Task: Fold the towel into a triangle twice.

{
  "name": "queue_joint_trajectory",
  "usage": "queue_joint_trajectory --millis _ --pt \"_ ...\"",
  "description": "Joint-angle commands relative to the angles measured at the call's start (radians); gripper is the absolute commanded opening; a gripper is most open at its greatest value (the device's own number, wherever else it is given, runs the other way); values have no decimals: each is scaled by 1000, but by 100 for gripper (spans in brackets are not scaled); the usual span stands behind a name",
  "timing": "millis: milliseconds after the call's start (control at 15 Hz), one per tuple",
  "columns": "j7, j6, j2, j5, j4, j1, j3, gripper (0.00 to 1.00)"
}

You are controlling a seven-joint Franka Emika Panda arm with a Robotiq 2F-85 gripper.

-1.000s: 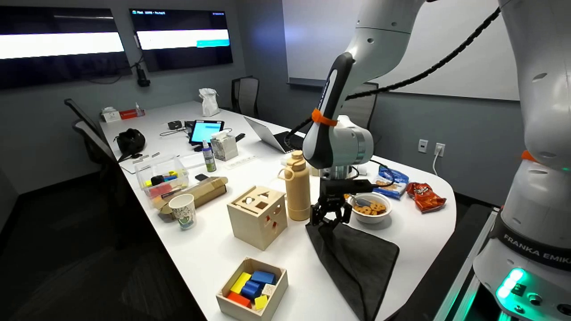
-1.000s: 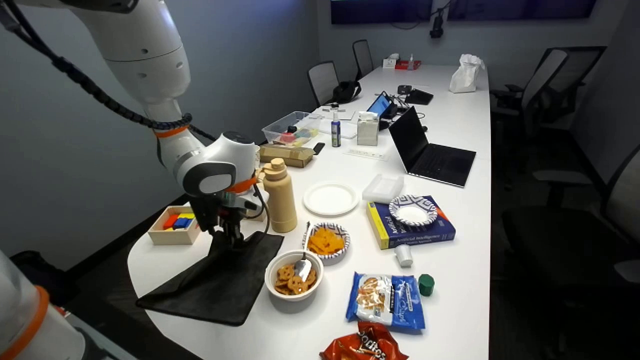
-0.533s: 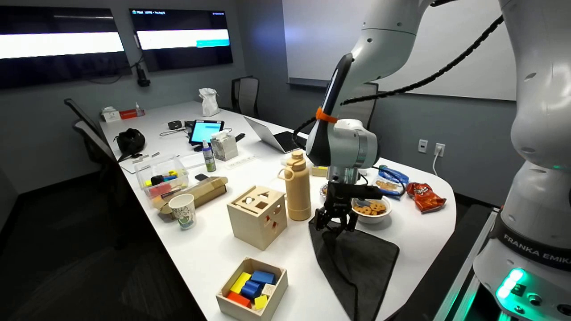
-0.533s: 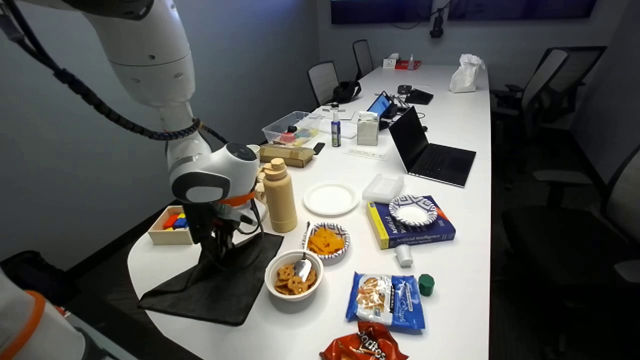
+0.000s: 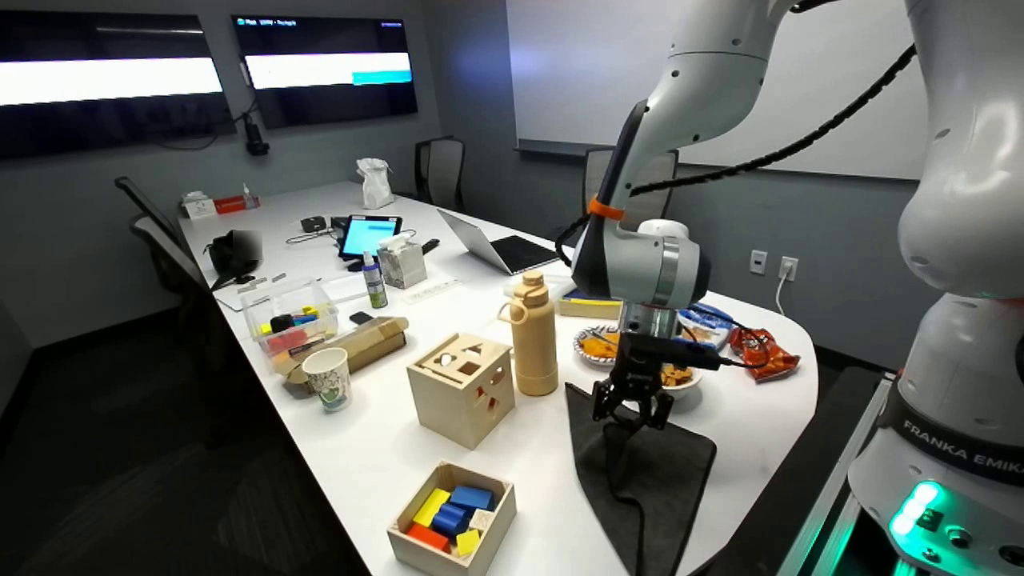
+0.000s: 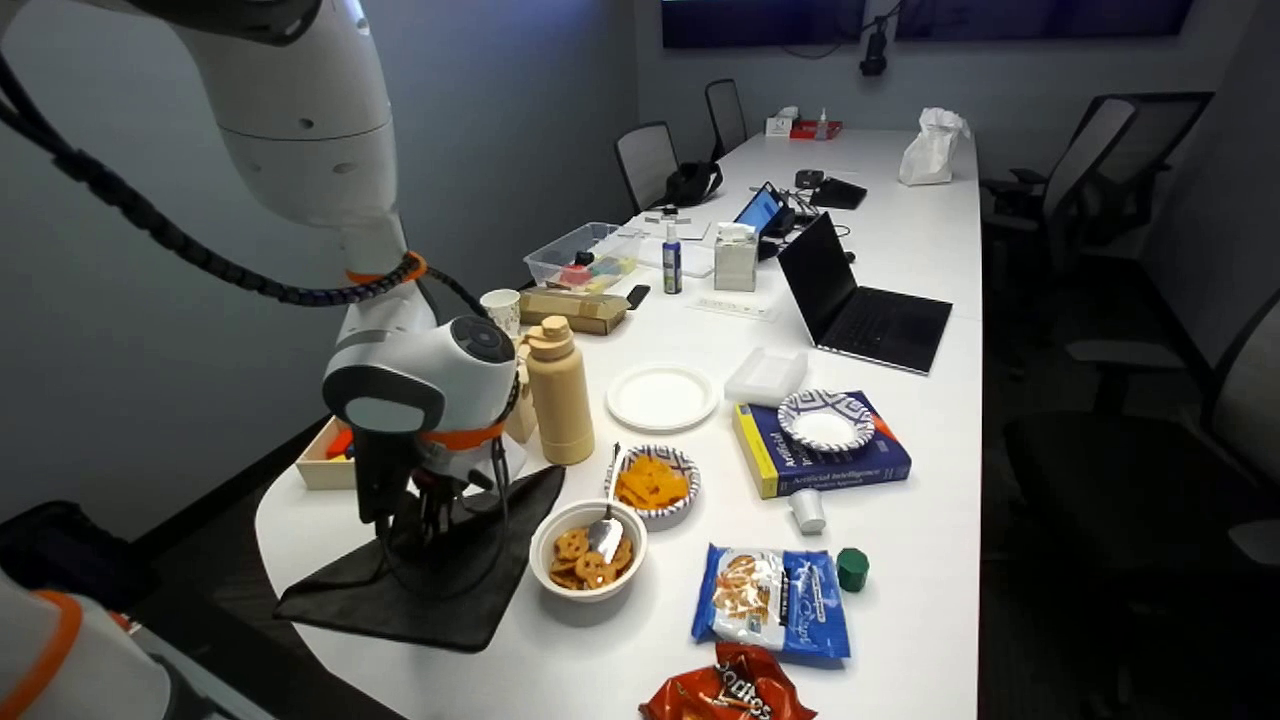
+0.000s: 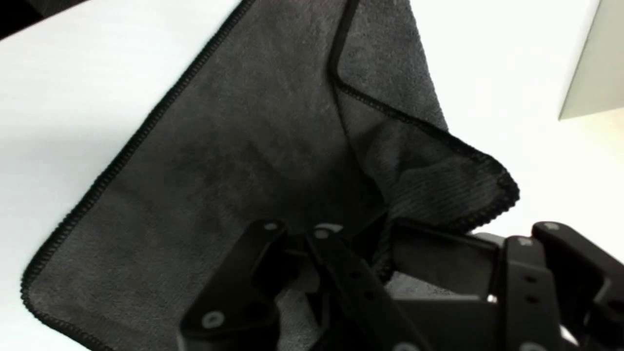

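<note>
The towel (image 5: 684, 456) is a dark grey-black cloth on the near end of the white table; it also shows in an exterior view (image 6: 430, 615) and in the wrist view (image 7: 209, 146). A stitched flap with a rounded corner (image 7: 453, 190) is lifted and folded back over it. My gripper (image 5: 626, 426) is shut on the flap's edge, just above the lower layer; it also shows in an exterior view (image 6: 428, 535). In the wrist view the gripper (image 7: 387, 241) pinches cloth between its fingers, and the corner sticks out beyond them. The fingers hide part of the towel.
A bowl of pretzels (image 6: 585, 590) and a bowl of orange chips (image 6: 650, 482) stand beside the towel. A tan bottle (image 5: 534, 336), a wooden shape-sorter box (image 5: 462, 396) and a box of blocks (image 5: 452, 520) stand nearby.
My gripper has moved across the towel, toward the robot base, pulling the held flap along. The towel's far edge has shifted slightly with it. The other objects have stayed put.
</note>
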Motion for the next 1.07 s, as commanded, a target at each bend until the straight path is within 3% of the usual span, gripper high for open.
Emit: queue_joint_trajectory --millis 0,600,1000 --pt "-55 5 -35 54 -46 -57 17 0" --pt "-82 -10 -85 61 -132 -159 16 0" --pt "-51 5 -34 43 -91 -96 -93 0"
